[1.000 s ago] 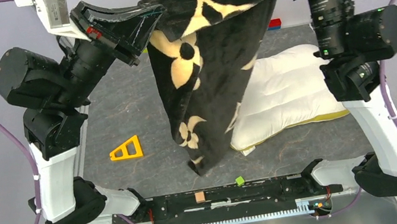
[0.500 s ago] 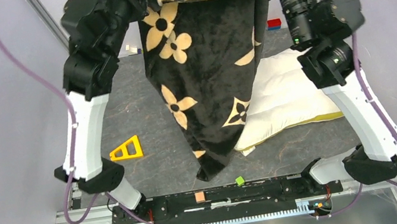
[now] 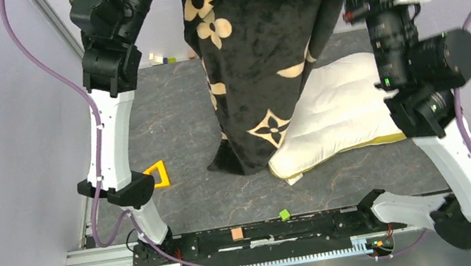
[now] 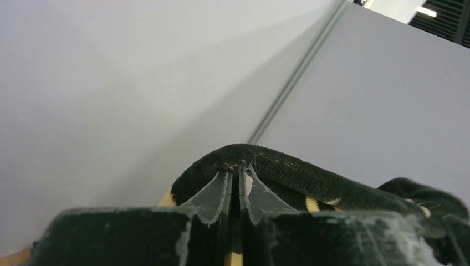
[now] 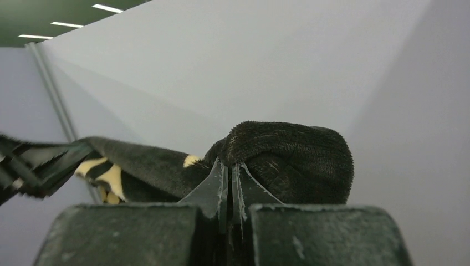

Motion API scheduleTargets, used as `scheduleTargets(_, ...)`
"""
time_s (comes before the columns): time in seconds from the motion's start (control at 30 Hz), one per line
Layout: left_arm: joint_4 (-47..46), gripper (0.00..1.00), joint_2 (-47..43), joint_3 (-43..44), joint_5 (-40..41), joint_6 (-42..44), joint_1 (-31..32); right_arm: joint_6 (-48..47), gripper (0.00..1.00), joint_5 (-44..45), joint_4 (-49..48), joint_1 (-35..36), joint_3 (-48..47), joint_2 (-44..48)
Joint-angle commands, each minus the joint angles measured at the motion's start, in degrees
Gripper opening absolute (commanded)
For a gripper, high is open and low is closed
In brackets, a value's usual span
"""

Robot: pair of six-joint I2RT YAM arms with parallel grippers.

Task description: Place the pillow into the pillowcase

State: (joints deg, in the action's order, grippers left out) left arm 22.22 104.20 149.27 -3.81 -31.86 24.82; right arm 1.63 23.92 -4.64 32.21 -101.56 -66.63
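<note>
Pillowcase [image 3: 255, 51] is black plush fabric w/ tan flower and 4-point star motifs. It hangs lengthwise from its top edge, which is held up high between the 2 arms, and falls in deep vertical folds. Its lower end narrows to a point just above or on the bench [image 3: 174, 121] – can't tell which. In the top view it overlaps the left edge of the pillow [image 3: 340, 113].

The pillow is plump, cream-white, w/ quilted channels and a yellow band along its near side. It lies flat on the bench's right half, fully outside the case. The case's opening isn't visible, so what's inside can't be told.

Left jaws: nearly closed, pinching a rolled black hem w/ a sliver of tan print showing (left wrist view). Right jaws: same narrow pinch on a thick bunched fold of the case (right wrist view). Both wrist cams look up at grey wall panels.

Elsewhere on the bench – a yellow triangle piece [image 3: 157, 176] beside the left arm [image 3: 108, 124], and a small green cube [image 3: 285, 214] near the front edge.
</note>
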Motion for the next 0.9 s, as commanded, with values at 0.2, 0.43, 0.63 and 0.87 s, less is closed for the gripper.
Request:
scheduleTargets(0.2, 12.09, 0.03, 4.88, -1.28, 0.14, -15.04, -17.88, 22.67, 0.0, -16.66, -7.2, 2.49, 42.03, 16.6)
scheduleTargets(0.43, 20.05, 0.02, 5.9, -10.04, 11.08, -9.52, -19.78, 27.11, 0.0, -20.76, -15.96, 22.58, 52.92, 3.96)
scheduleTargets(0.63, 24.24, 0.02, 8.91, -10.92, 18.06, -3.19, -22.73, 30.9, 0.0, -28.9, -25.26, 33.95, 46.3, -13.1)
scheduleTargets(0.87, 25.18, 0.1, 9.08, -11.01, 15.85, -0.84, -24.69, 24.3, 0.4, -35.73, -10.44, 33.15, 29.07, -24.29)
